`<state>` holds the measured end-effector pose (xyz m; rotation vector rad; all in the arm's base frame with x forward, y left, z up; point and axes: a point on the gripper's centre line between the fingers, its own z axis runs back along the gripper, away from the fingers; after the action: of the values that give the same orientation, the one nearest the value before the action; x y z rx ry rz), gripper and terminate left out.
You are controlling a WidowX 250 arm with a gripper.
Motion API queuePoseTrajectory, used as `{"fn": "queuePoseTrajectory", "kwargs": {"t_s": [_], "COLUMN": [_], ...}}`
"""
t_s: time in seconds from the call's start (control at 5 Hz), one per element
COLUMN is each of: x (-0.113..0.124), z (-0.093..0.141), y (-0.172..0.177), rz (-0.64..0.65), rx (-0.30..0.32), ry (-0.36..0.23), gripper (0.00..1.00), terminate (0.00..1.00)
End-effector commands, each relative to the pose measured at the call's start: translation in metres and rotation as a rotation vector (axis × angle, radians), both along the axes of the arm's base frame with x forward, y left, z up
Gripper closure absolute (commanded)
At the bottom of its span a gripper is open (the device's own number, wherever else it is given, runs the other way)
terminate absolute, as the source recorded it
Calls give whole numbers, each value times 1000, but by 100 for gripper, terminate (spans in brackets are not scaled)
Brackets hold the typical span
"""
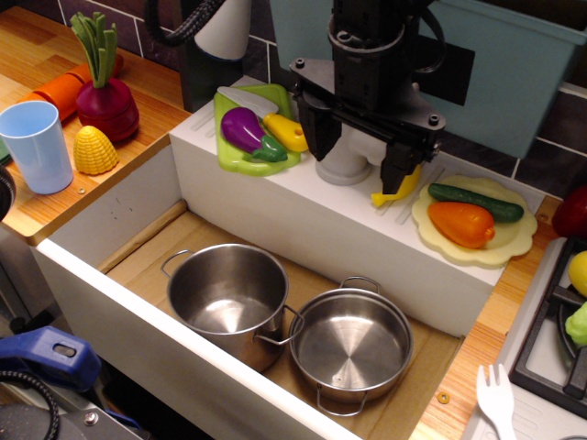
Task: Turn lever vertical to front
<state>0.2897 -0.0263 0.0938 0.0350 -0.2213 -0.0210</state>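
The hand hangs over the white ledge behind the sink, at the back edge of the worktop; its two dark fingers point down and stand apart, one on each side of the grey faucet, so it is open and has hold of nothing that can be seen. The lever sits on the faucet between those fingers, yet the black body of the hand covers it; which way it points and how its long axis lies cannot be told.

Just right of the faucet a yellow banana lies on the ledge, its tip under the right finger; further right, near the right edge, a pale plate carries an orange pepper and a green cucumber. Left of the faucet a green board holds a purple aubergine, a yellow piece and a toy knife.

Down in the sink two steel pots stand side by side and touching: the deeper pot to the left, the shallower pot to the right.

At the left edge of the worktop stand a blue cup, a corn cob and a red radish; a white fork lies at the front right corner.
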Motion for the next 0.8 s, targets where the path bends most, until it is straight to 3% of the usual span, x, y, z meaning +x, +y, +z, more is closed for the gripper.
{"fn": "queuePoseTrajectory", "kwargs": {"t_s": [0.0, 0.6], "x": [0, 42], "z": [0, 18], "y": [0, -1], "rz": [0, -41], "rx": [0, 104], "ry": [0, -222], "gripper": [0, 0], "terminate": [0, 0]}}
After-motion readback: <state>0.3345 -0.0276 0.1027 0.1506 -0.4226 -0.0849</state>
